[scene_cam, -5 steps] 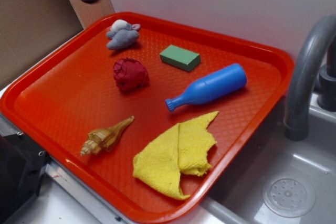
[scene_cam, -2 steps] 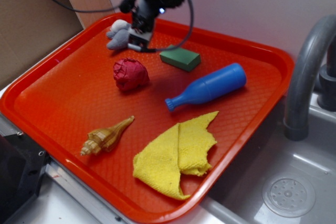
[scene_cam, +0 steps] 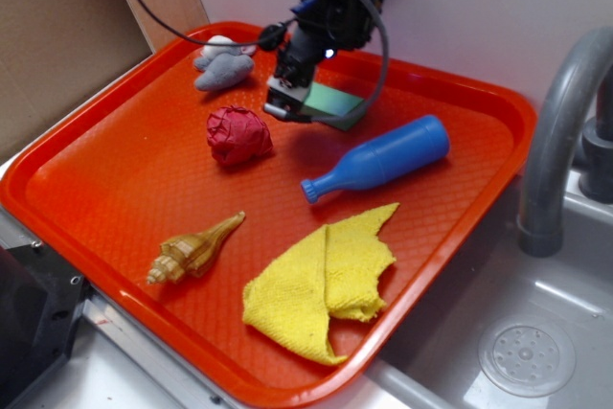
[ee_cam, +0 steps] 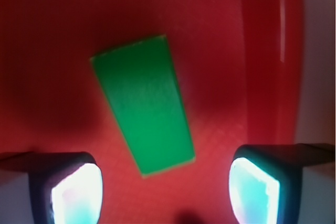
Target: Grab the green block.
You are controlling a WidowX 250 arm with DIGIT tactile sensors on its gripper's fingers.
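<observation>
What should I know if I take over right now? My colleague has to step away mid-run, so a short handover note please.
Gripper: open, empty, poised over the green block; in the wrist view the two fingers sit apart on either side of the block's near end, not touching it.
Green block: lying flat on the red tray, toward its back edge, just behind the blue bottle.
Done: the approach; the gripper is roughly lined up over the block.
Left: lower, close on the block, lift. The block lies slightly skewed between the fingers, so a small wrist turn may help.

block [scene_cam: 337, 105] on tray [scene_cam: 124, 179], bottle [scene_cam: 378, 160] before it, tool [scene_cam: 287, 102] above
</observation>
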